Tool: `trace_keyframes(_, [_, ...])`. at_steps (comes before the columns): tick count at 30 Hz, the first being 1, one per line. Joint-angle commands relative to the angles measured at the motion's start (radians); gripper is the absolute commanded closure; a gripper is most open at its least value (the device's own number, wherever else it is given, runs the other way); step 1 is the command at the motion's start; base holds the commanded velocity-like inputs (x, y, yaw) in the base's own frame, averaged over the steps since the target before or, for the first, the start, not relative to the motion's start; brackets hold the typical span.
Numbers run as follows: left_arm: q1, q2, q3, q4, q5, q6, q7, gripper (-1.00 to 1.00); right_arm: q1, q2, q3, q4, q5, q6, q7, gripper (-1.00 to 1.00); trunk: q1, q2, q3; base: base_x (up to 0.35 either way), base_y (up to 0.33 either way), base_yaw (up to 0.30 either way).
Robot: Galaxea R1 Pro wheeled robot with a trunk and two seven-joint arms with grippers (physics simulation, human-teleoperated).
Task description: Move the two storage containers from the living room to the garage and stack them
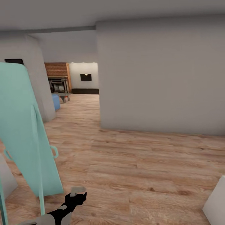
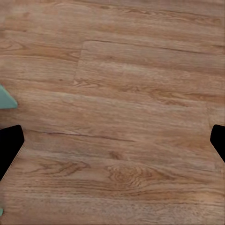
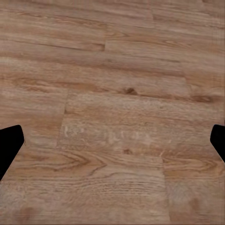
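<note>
Item one, far left of the head view: one pale teal panel, tall and leaning, with two small loop handles on its edges, standing on the light wood plank floor. Item two, low left: the left gripper, one count, black with grey links, pointing down at the planks; in the left wrist view its two dark fingertips sit at opposite edges of the picture, so the jaws stand wide open with bare planks between them and nothing held. Item three, left of centre and distant: one passage leading to the living room, where one red brick fireplace, one blue seat edge and one dark wall panel show. Item four, centre to right: one plain grey wall. Item five, lower right corner: one white block, cut off by the frame and unidentified. Item six: the right gripper, jaws equally wide apart over planks, empty. The storage containers: count in view zero of two; presumably ahead in the living room. Handling, judged from the task alone: thin-walled open boxes are likely light, fairly stiff, prone to flex; a pinch on a rim wall should suit them.
</note>
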Motion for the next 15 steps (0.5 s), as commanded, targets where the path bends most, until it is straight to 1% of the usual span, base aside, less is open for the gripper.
trace_keyframes(1, [-0.002,0.000,0.009,0.004,-0.010,-0.007,0.000,-1.00,0.000,0.000,0.001,-0.001,0.003,-0.001,-0.004,-1.00,0.001,-0.001,-0.001,0.325,-0.087,0.288])
trace_keyframes(7, [-0.002,-0.003,0.009,0.004,-0.010,-0.007,0.000,-1.00,0.000,0.000,0.001,-0.001,0.003,-0.001,-0.003,-1.00,0.001,-0.001,-0.001,0.325,-0.089,0.250])
trace_keyframes(10, [-0.002,-0.004,0.009,0.004,-0.010,-0.007,0.000,-1.00,0.000,0.000,0.001,-0.001,0.003,-0.001,-0.003,-1.00,0.001,-0.001,-0.001,0.325,-0.114,0.081])
trace_keyframes(15, [-0.002,-0.006,0.009,0.004,-0.010,-0.007,0.000,-1.00,0.000,0.000,0.001,-0.001,0.003,-0.001,-0.003,-1.00,0.001,-0.001,-0.001,0.325,-0.140,0.017])
